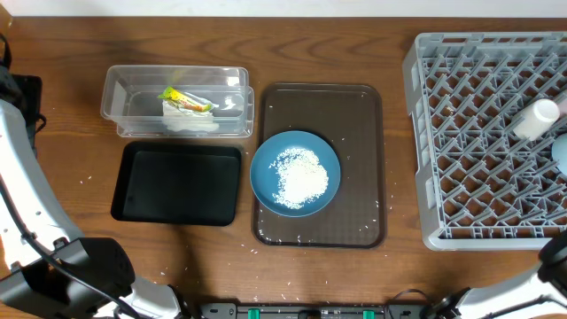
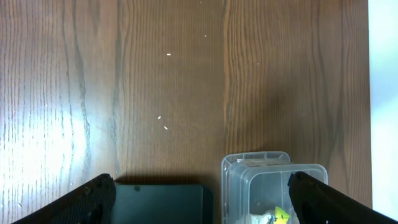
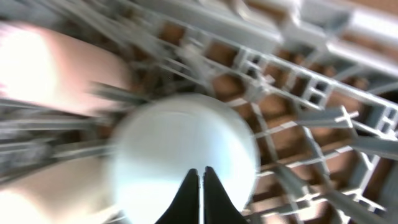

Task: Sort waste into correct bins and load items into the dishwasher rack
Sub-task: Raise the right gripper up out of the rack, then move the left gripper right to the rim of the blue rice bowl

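Observation:
The clear tub point(image 1: 120, 89) holds the yellow-green wrapper point(image 1: 184, 99) and white paper point(image 1: 190, 120); the tub point(image 2: 249, 180) also shows in the left wrist view. The black tray point(image 1: 177, 183) lies in front of it. The dark-blue dish point(image 1: 266, 155) with rice point(image 1: 301, 175) sits on the brown serving tray point(image 1: 363, 115). The grey rack point(image 1: 461, 133) holds a whitish cup point(image 1: 536, 118) and the light-blue bowl point(image 1: 561, 149). My left gripper point(image 2: 200, 186) is open and empty to the left of the black tray point(image 2: 161, 202) and tub. My right gripper point(image 3: 200, 180) is shut and empty over the pale bowl point(image 3: 180, 149) in the rack point(image 3: 311, 93); that view is blurred.
Loose rice grains lie scattered on the wooden table point(image 2: 165, 127) and on the serving tray. A blurred pink shape point(image 3: 56, 68) lies beside the bowl in the rack. My left arm point(image 1: 27, 204) runs along the table's left edge; my right arm point(image 1: 549, 266) is at the front right.

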Tool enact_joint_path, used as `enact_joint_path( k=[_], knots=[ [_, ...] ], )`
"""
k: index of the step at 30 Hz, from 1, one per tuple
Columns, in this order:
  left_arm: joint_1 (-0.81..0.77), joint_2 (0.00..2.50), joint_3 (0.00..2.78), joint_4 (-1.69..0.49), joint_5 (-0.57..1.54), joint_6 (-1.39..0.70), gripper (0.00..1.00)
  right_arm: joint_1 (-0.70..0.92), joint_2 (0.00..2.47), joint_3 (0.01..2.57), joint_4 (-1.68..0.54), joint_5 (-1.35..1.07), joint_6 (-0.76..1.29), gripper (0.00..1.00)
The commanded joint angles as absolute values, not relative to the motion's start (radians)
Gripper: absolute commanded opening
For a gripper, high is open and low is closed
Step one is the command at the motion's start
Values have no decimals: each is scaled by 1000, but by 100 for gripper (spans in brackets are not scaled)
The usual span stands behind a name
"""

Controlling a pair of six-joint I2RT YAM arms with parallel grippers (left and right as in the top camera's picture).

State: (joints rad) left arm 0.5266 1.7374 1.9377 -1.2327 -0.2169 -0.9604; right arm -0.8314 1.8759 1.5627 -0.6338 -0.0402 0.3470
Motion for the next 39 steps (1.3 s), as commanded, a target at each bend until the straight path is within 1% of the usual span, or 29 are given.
enact_joint_path(
  k=[1, 2, 3, 4, 5, 6, 12, 16, 18, 19, 20, 21, 22, 25, 28, 30, 33, 37, 38, 39],
  knots=[
    [529, 1744, 1937, -1238, -237, -947, 92, -830, 1711, 1583, -609, -236, 366, 16],
    [529, 1744, 1937, -1238, -236, -947, 92, -830, 1682, 1583, -598, -285, 367, 30],
    [529, 1744, 1937, -1238, -237, -947, 92, -830, 1657, 1583, -588, -331, 367, 54],
    [529, 1744, 1937, -1238, -237, -947, 92, -828, 1629, 1583, -577, -390, 367, 76],
    [529, 1744, 1937, -1238, -237, -947, 92, -826, 1610, 1583, -569, -438, 370, 93],
    [529, 1744, 1937, -1238, -237, -947, 92, -822, 1593, 1583, -565, -487, 371, 99],
    [529, 1744, 1937, -1238, -237, -947, 92, -735, 1551, 1583, -564, -793, 426, 99],
    [529, 1744, 1937, -1238, -237, -947, 92, -614, 1554, 1577, -579, -842, 428, 99],
    [529, 1744, 1937, -1238, -237, -947, 92, -536, 1557, 1572, -579, -835, 362, 99],
    [529, 1744, 1937, -1238, -237, -947, 92, -492, 1560, 1572, -579, -826, 277, 99],
    [529, 1744, 1937, -1238, -237, -947, 92, -452, 1560, 1572, -587, -794, 213, 99],
    [529, 1744, 1937, -1238, -237, -947, 92, -392, 1560, 1572, -612, -687, 179, 99],
    [529, 1744, 1937, -1238, -237, -947, 92, -358, 1560, 1572, -628, -605, 184, 99],
    [529, 1744, 1937, -1238, -237, -947, 92, -223, 1561, 1573, -697, -220, 265, 99],
    [529, 1744, 1937, -1238, -237, -947, 92, -139, 1565, 1583, -754, -35, 252, 99],
    [529, 1744, 1937, -1238, -237, -947, 92, -115, 1576, 1615, -822, 31, 248, 99],
    [529, 1744, 1937, -1238, -237, -947, 92, -121, 1603, 1673, -891, 103, 242, 99],
    [529, 1744, 1937, -1238, -237, -947, 92, -165, 1609, 1681, -832, 183, 242, 99],
    [529, 1744, 1937, -1238, -237, -947, 92, -174, 1609, 1681, -815, 194, 242, 98],
    [529, 1744, 1937, -1238, -237, -947, 92, -183, 1609, 1681, -802, 209, 242, 99]
  ],
)
